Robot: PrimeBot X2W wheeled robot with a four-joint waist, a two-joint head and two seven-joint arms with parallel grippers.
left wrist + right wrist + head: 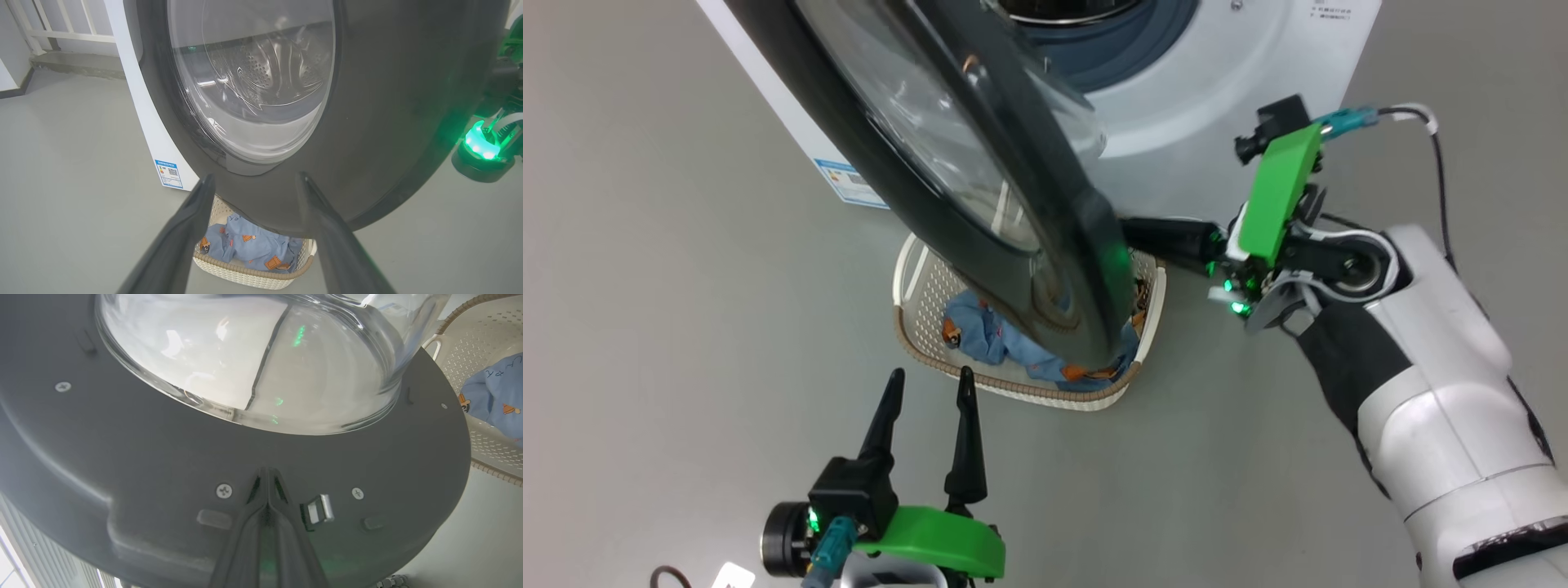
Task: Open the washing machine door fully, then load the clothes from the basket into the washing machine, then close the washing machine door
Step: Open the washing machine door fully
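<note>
The washing machine door (pixel 980 212) stands partly swung out from the white washing machine (pixel 1217 73), its black rim hanging over the basket (pixel 923 302). The blue patterned clothes (pixel 988 335) lie in the basket. My right gripper (pixel 1131 235) is shut, its tips pressed against the door's inner face (pixel 122 449) just left of the metal latch (pixel 318 508). The right gripper (pixel 267 470) holds nothing. My left gripper (pixel 931 371) is open and empty in front of the basket. In the left wrist view the left gripper (pixel 256 176) points at the door's outer face (pixel 388 102), above the clothes (pixel 253 245).
Grey floor (pixel 645 286) lies all around. A blue label (pixel 849 181) marks the washer's lower corner. The steel drum (pixel 265 69) shows through the glass. A white railing (pixel 61 32) stands beyond the washer. The basket's wall (pixel 474 355) sits right of the door.
</note>
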